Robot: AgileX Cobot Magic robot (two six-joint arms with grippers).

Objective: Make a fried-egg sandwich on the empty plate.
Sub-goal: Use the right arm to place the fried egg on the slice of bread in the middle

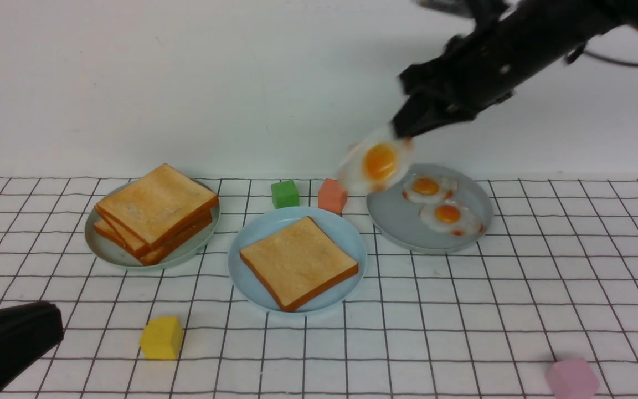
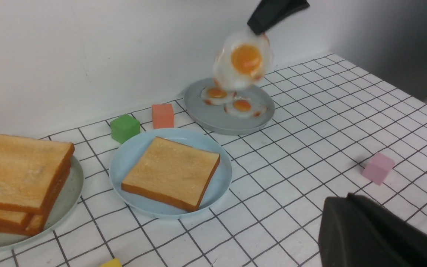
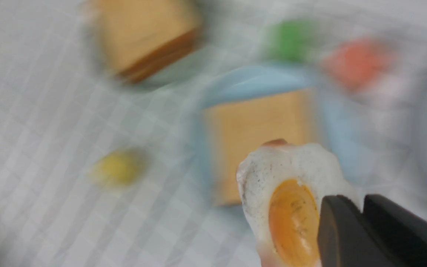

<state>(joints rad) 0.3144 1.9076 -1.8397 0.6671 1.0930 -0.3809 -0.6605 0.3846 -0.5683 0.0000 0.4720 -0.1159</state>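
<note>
Right gripper point(image 1: 402, 132) is clamped on the fried egg point(image 1: 377, 163) by its rim, aloft over the left edge of the grey plate point(image 1: 396, 227), toward desk's back edge.

Front view: I'd bring it nearer & left, ctr it over the toast point(image 1: 299, 260) on the blue plate point(image 1: 255, 230) mid-desk, then lower before release (egg dangles, may swing).

Left wrist view: orange cube point(image 2: 162, 115) sits just behind that plate; pass above it.

Right wrist view: blurred, toast beyond egg.

Left gripper point(image 1: 42, 332) closed, near-left corner.
</note>
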